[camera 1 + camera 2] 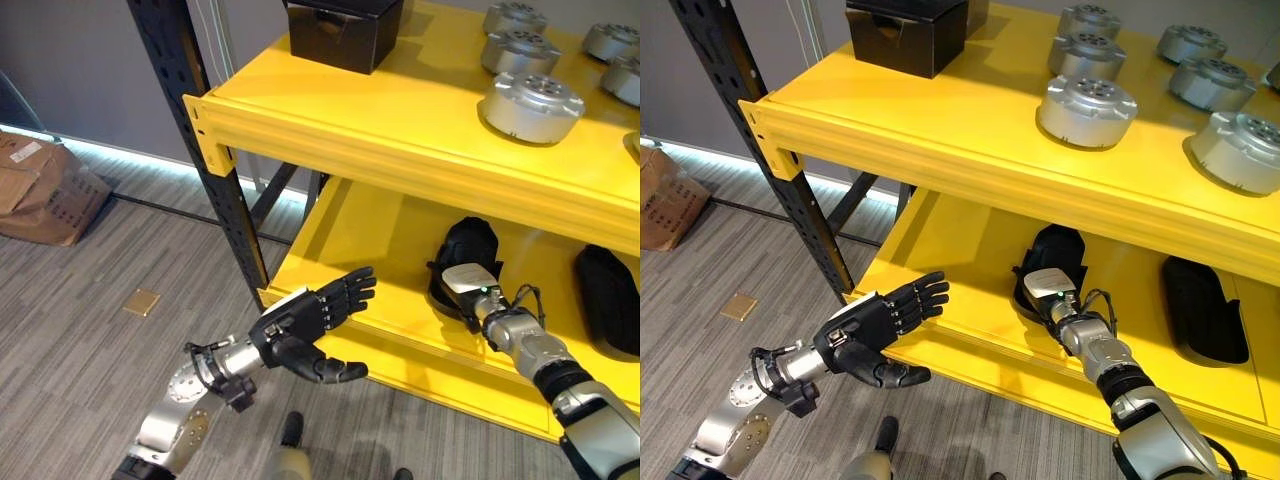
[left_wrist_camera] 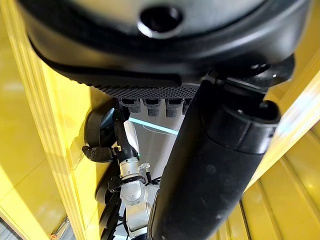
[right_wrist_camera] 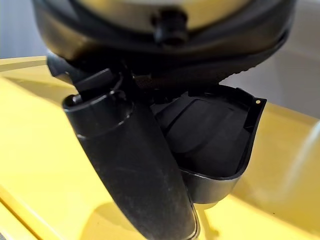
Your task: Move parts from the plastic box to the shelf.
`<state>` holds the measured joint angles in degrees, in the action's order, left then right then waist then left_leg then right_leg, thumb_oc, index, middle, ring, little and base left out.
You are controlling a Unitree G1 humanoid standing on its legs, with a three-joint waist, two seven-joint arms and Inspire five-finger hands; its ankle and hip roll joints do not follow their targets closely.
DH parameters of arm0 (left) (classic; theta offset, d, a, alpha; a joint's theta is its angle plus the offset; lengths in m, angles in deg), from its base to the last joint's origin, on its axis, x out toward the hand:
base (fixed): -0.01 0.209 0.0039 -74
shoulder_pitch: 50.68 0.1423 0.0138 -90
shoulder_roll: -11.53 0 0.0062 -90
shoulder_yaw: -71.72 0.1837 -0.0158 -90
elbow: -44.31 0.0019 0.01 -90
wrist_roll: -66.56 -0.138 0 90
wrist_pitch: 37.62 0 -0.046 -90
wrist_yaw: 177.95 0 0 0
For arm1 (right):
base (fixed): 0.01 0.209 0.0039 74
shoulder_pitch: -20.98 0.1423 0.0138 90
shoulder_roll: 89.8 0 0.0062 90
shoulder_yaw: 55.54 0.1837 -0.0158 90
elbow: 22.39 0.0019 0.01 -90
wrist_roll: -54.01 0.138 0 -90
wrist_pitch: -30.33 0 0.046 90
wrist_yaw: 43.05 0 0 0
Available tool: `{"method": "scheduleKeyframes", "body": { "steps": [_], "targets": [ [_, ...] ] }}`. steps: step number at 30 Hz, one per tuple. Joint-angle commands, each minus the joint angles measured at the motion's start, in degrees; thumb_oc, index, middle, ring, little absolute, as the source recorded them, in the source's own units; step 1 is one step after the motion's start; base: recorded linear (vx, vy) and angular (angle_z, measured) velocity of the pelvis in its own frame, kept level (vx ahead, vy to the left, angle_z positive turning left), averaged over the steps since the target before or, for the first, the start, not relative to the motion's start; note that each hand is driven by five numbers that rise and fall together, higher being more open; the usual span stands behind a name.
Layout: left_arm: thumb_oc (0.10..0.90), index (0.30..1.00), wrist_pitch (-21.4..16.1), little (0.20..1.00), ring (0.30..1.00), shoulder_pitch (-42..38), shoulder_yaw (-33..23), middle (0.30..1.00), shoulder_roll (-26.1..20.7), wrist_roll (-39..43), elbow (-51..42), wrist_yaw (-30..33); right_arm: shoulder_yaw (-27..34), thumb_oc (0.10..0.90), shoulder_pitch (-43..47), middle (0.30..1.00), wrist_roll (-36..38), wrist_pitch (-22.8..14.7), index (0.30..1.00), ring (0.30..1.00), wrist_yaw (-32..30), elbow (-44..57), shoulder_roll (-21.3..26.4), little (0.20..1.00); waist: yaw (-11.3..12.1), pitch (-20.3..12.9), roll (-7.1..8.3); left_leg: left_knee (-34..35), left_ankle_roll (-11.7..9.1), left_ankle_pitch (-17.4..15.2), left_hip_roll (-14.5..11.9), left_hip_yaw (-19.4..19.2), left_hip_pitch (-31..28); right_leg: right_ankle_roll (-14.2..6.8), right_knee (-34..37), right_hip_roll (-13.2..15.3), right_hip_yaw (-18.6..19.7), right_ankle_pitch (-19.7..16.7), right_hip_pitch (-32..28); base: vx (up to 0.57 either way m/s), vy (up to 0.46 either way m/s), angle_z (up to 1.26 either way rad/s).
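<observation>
- Left eye view: the left hand [image 1: 305, 322] hangs in front of the yellow shelf [image 1: 400, 120], just off the lower board's front edge, with fingers straight, thumb spread and nothing in it. The right hand [image 1: 468, 285] reaches onto the lower board and lies against a black shell part [image 1: 470, 248]. A second black shell part [image 1: 607, 297] lies further right on the same board.
- Right eye view: silver round parts [image 1: 1087, 108] stand on the upper board (in loose rows), with a black box [image 1: 908, 32] at the back left. A cardboard box [image 1: 668, 205] sits on the grey floor [image 1: 700, 270] to the left.
- Left wrist view: the thumb stands clear of the straight fingers; beyond them is the right arm at the black part.
- Right wrist view: the thumb lies over the black part's rim and the fingers reach into its hollow; I cannot tell whether they grip it.
</observation>
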<state>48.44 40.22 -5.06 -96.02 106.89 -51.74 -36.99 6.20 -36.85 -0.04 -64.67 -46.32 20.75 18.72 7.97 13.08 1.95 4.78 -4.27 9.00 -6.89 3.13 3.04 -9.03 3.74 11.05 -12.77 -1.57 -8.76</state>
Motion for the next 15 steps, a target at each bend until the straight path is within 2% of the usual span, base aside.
{"method": "scheduleKeyframes", "body": {
  "steps": [1,15],
  "targets": [
    [0.9,1.0,-5.01,1.0,1.0,-5.66,-3.24,1.0,0.79,5.98,-6.34,-0.96,-2.47,0.9,-4.38,1.0,-3.49,5.63,1.0,1.0,1.14,-5.62,8.02,1.0,-1.2,1.22,-1.53,-2.2,0.24,-5.79,-3.17,-4.14,-2.43,1.27,-5.93,1.02,2.86,3.6,2.63,0.0,0.0,0.0],
    [0.9,1.0,-4.73,1.0,1.0,-5.54,-3.19,1.0,0.83,5.86,-6.61,-1.2,-2.42,0.9,-4.19,1.0,-3.41,5.39,1.0,1.0,1.82,-4.12,8.85,1.0,-1.4,1.09,-1.33,-2.01,0.12,-5.67,-3.34,-4.29,-2.54,1.22,-5.94,0.96,2.98,3.44,2.92,0.0,0.0,0.0]
  ]
}}
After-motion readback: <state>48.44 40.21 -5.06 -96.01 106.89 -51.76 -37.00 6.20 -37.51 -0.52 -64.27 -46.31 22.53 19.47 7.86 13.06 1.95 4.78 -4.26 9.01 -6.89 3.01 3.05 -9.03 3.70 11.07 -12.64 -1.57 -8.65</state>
